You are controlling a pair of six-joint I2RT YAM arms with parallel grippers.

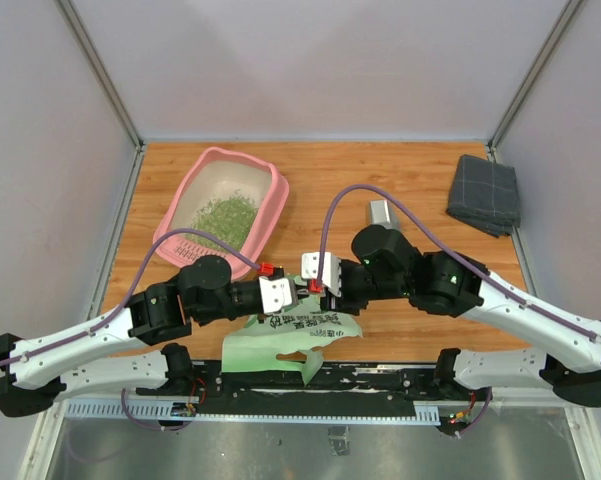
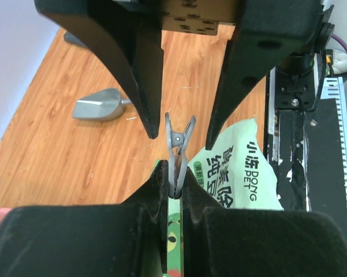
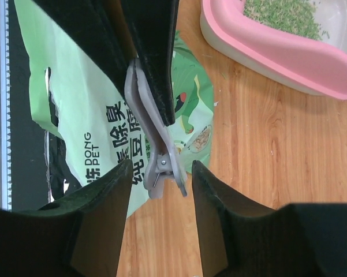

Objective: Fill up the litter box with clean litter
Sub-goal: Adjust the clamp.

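Top external view showed clean litter (image 1: 228,215) lying in the litter box (image 1: 223,152), upper left. Left gripper (image 2: 173,173) pinched the grey clip; right gripper (image 3: 161,167) gaped around its handles (image 3: 156,144). Filling looked done.

The left claw (image 2: 173,176) is pinched shut on a grey clip (image 2: 176,147) at its tips. The right claw (image 2: 183,134) stands open astride the clip's handles. A scoop (image 2: 98,107) lies on the table (image 2: 63,167).

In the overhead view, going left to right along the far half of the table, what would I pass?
Pink litter box → metal scoop → folded grey cloth.
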